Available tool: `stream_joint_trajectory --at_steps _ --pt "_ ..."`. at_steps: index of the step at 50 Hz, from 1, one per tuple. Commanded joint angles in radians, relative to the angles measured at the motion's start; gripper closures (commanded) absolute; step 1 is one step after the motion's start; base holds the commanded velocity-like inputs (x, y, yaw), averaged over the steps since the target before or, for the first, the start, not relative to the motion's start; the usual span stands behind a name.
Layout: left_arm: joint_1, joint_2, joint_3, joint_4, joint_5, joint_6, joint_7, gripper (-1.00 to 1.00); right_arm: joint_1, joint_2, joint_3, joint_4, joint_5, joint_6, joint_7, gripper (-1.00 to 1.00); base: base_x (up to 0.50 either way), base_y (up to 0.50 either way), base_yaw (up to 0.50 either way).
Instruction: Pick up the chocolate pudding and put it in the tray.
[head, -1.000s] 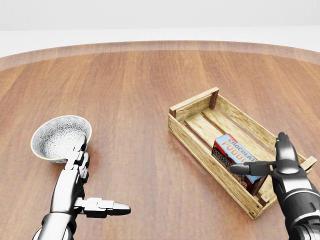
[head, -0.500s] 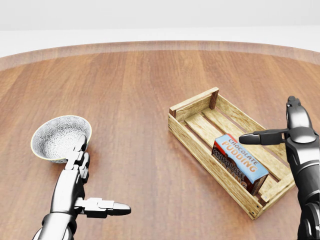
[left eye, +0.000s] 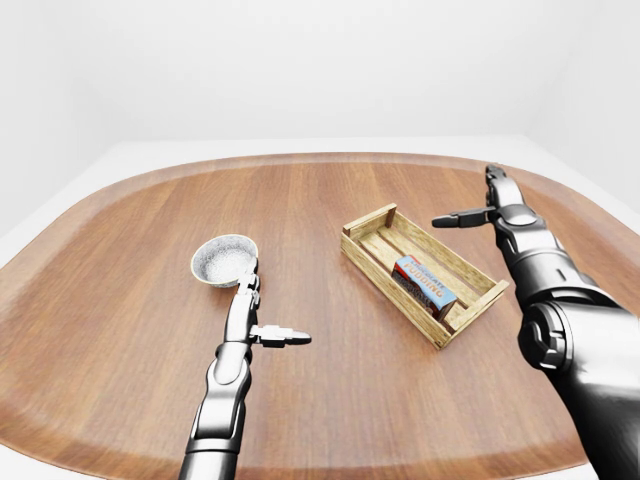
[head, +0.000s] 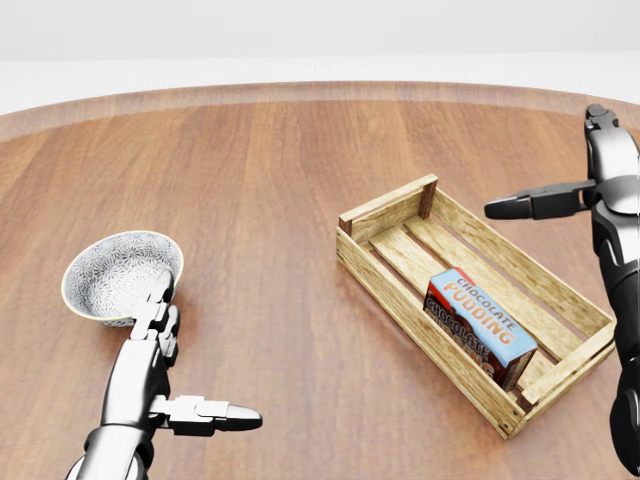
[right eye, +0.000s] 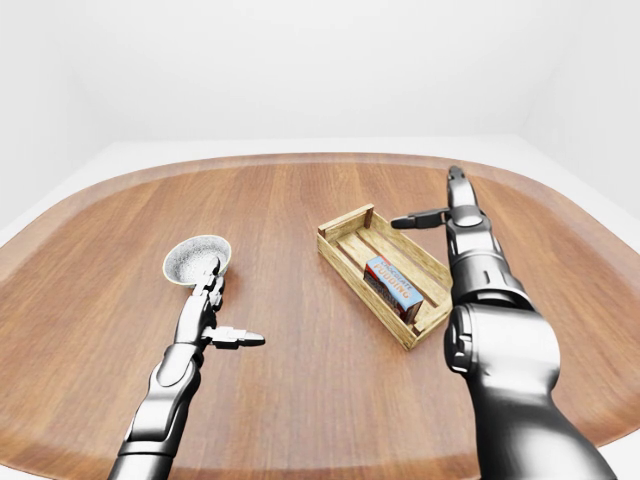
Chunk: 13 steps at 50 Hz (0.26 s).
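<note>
The pudding (head: 478, 325) lies inside the tray (head: 392, 214), on its slats toward the tray's end nearest the tabletop's (head: 280, 170) right edge. The right hand (head: 590, 185) is empty, fingers spread apart, raised beside the tray's far long side. The left hand (head: 160, 350) is empty too, fingers apart, low over the tabletop just beside the bowl (head: 112, 272) at the left.
</note>
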Motion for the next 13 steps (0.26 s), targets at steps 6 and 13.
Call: stream_joint_trajectory --at_steps 6,13 --pt "0.001 0.000 0.002 0.001 -0.003 -0.001 -0.001 -1.00 -0.092 -0.057 0.018 -0.023 -0.034 0.000 0.045 -1.00 0.00 0.00 0.00" --pt "-0.001 0.000 0.002 0.004 -0.003 -0.003 -0.001 -1.00 -0.134 -0.087 0.008 -0.031 -0.018 0.000 0.065 -1.00 0.00 0.00 0.00"
